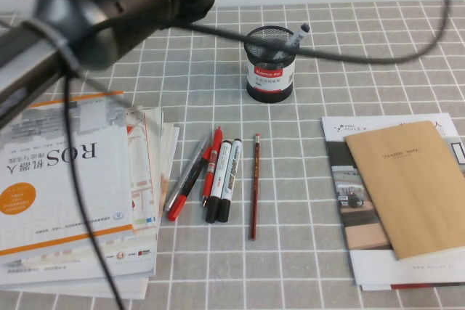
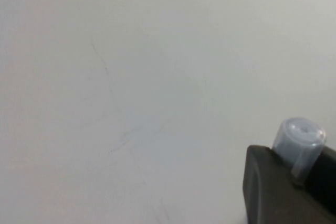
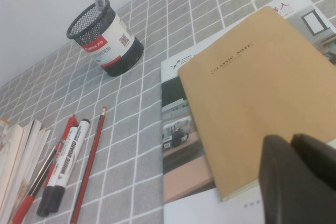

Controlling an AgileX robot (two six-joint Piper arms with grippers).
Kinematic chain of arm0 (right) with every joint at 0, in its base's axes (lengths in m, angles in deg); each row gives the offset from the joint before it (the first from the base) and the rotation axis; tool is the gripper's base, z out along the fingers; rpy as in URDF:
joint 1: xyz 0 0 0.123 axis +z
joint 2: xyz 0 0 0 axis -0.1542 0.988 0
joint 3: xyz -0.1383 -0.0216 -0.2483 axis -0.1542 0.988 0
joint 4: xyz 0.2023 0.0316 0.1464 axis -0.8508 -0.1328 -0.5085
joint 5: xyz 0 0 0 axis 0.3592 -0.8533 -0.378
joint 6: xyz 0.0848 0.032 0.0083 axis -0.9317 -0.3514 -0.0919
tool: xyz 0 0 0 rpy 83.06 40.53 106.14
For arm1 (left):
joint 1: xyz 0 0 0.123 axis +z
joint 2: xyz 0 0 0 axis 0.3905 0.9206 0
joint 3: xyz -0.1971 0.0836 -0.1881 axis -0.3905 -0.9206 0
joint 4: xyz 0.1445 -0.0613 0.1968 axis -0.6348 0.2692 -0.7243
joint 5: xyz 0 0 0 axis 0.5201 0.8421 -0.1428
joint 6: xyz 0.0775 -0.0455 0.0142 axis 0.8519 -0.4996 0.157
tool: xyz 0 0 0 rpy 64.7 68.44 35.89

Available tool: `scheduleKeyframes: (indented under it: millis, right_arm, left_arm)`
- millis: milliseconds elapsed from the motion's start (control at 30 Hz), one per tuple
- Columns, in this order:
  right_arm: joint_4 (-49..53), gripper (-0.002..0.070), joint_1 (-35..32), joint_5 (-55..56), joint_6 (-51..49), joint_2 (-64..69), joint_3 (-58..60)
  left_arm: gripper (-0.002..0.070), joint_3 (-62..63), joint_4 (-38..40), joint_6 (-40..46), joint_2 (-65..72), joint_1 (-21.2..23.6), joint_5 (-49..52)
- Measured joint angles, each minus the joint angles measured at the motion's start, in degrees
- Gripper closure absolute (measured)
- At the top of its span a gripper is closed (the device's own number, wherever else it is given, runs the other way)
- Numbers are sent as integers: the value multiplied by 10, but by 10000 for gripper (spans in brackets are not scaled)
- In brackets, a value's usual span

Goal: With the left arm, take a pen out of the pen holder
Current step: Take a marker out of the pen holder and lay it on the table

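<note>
The left tool [image 2: 304,179], raised off the table [image 1: 305,179] on a blurred arm [image 1: 109,5], gripped a pen [image 2: 299,142], only its capped end visible. The right tool [image 3: 295,182] hung closed over the notebook [image 3: 252,87] at the table's right edge.

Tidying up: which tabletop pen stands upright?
Grey-capped pen in the black mesh holder; others lie flat. Left gripper, raised, holds a clear-capped pen; right gripper above tan notebook.

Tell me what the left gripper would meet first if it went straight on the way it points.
Only a plain pale surface, seemingly a wall, lies ahead of the raised left gripper, which grips a pen; how far off is unclear. The right gripper hangs over the brown notebook.
</note>
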Motion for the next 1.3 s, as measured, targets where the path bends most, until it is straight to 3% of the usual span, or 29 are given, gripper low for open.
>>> scheduleKeyframes:
  millis: [133, 233, 400, 567, 633, 833, 1100, 1167, 1300]
  right_arm:
    - [0, 689, 0, 0, 0, 0, 0]
    - [0, 689, 0, 0, 0, 0, 0]
    - [0, 689, 0, 0, 0, 0, 0]
    - [0, 689, 0, 0, 0, 0, 0]
    - [0, 689, 0, 0, 0, 0, 0]
    - [0, 689, 0, 0, 0, 0, 0]
    - [0, 689, 0, 0, 0, 0, 0]
    - [0, 689, 0, 0, 0, 0, 0]
    - [0, 689, 0, 0, 0, 0, 0]
  left_arm:
    - [580, -69, 74, 43, -68, -44, -90]
    - [580, -113, 158, 161, -98, -62, -226]
    - [580, -160, 195, 285, -115, -88, -460]
    - [580, -176, 195, 307, -123, -126, -477]
    - [580, -178, 195, 310, -123, -142, -445]
    - [580, -181, 195, 295, -123, -189, -215]
    - [580, -244, 180, 97, -125, -214, 72]
    - [580, -265, 113, 25, -125, -205, 183]
    - [580, -273, -134, -223, -124, -184, 402]
